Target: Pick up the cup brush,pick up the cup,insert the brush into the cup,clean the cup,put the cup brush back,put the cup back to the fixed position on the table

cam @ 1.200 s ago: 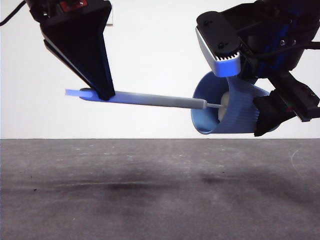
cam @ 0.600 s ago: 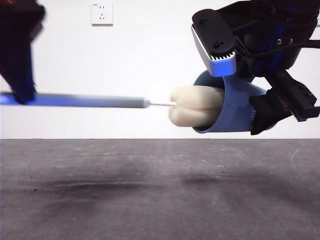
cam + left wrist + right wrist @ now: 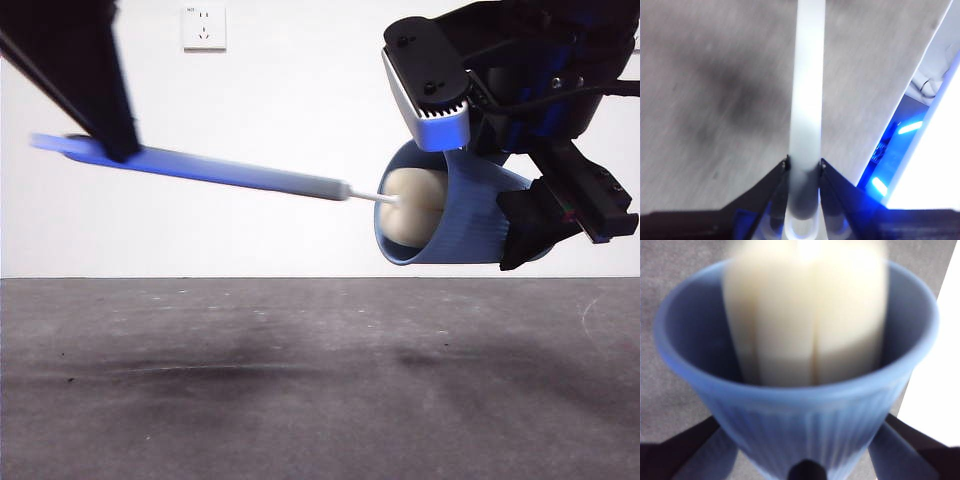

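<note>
Left gripper [image 3: 804, 167]: clamped on brush [image 3: 240, 175] handle. Right gripper [image 3: 805, 460]: clamped on cup [image 3: 460, 220], held sideways above table [image 3: 300, 400]. Sponge inside cup; cleaning underway, both returns pending.

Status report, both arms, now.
Left gripper shut on cup brush. Right gripper shut on cup, held sideways above table. Sponge head inside cup. Nothing obstructing.

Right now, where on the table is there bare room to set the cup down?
In the front view, the table shows nothing on it across its whole visible width. The crowding is in the air: the right hand holds the cup, the left hand the cup brush.
</note>
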